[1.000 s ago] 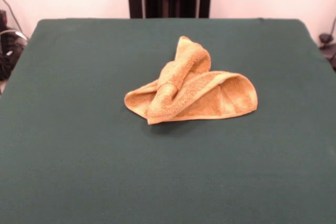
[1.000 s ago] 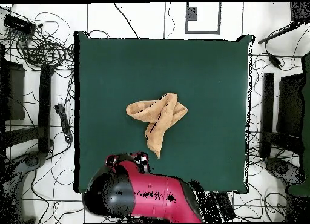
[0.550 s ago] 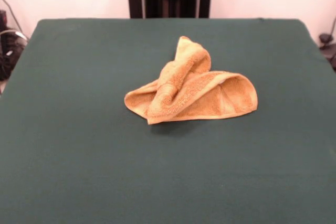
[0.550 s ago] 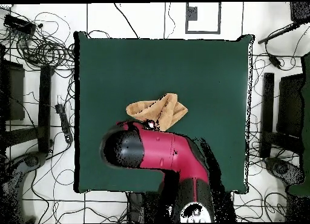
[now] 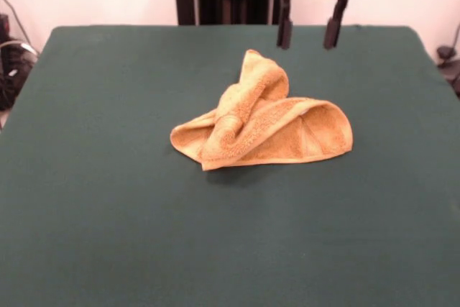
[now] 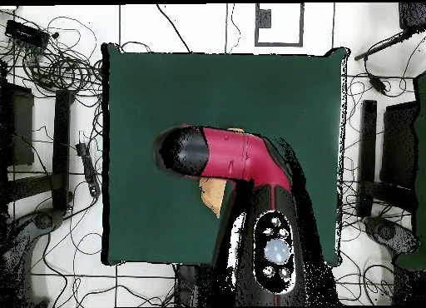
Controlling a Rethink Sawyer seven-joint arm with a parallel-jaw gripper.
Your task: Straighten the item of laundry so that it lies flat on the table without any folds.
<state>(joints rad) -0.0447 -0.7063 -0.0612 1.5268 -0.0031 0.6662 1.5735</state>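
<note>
- Near the middle of the table (image 5: 93, 199), a crumpled golden-orange towel (image 5: 266, 134) — bunched into a mound, one twisted fold rising to a peak at the far side, a rounded folded lobe lying lower at the picture's right in the front view.
- High above the towel's rounded lobe, the gripper (image 5: 307, 32) — two dark fingers (image 5: 284, 32) spread apart, nothing between them, clear of the cloth and hanging from a red housing at the top edge.
- Probably light and limp: soft terry, no stiffness, likely to sag and drag when lifted, not fragile, not slippery against the cloth cover.
- Best taken, by the look of it, at a free edge or corner — the raised peak offers the easiest pinch, though pulling there may only lift the twist; the low flap at the front-left corner looks likelier to open the fold out.
- Risk worth noting: pinching several layers at once, keeping the folds locked together.
- Front view: gives the whole towel, its height, the layering of folds and the open finger gap.
- Overhead view: hides nearly all of that — red and black arm (image 6: 233, 159) across the centre, only a small corner of towel (image 6: 213, 194) showing below it, gripper itself hidden; does show the table's full outline and the cables around it.
</note>
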